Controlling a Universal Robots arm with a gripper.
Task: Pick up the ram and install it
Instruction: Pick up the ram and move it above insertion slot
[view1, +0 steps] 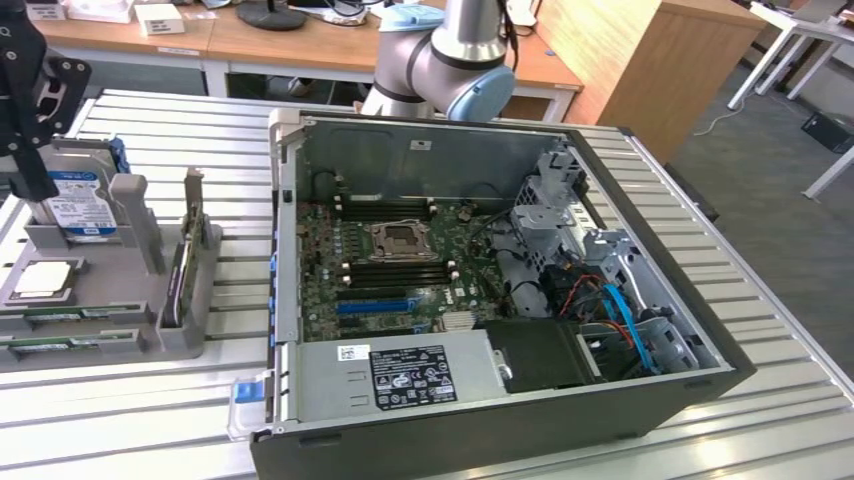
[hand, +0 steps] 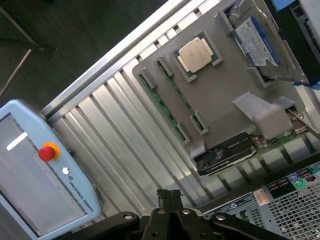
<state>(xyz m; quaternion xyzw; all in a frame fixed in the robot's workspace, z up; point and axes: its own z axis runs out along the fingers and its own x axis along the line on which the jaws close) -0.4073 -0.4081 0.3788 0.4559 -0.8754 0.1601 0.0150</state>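
Green ram sits slotted at the grey holder's edge on the desk (not grabbed yet). Gripper hovers above, fingers pinched together and empty. Looks like the approach step; grabbing needs them opened and lined up.

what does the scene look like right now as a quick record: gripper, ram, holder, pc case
gripper: shut, holding nothing, up over the table near the grey holder
ram: green stick lying in a slot along the holder's edge, not picked up
holder also carries: CPU, hard drive
pc case: open, motherboard exposed, to the exterior view's right of the holder
teach pendant: past the table's edge rail, with a red stop button
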